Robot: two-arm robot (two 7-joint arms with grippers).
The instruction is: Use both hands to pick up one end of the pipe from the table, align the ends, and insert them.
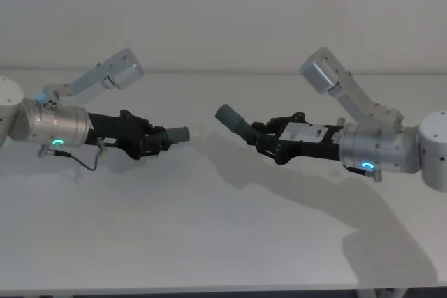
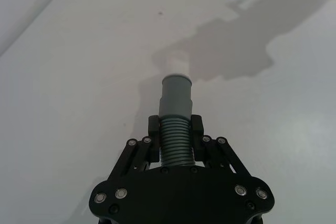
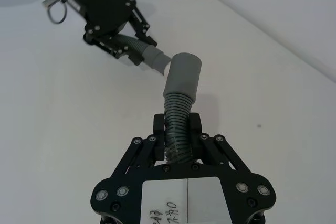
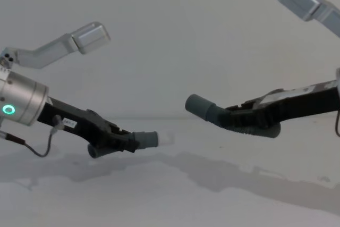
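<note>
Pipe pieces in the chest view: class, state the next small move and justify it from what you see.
Probably lower and level the right end effector so its open cuff faces the whitish tip held out by the left end effector. Both are gripped above the table, but that cuff sits higher and tilted, with a gap between them.
</note>
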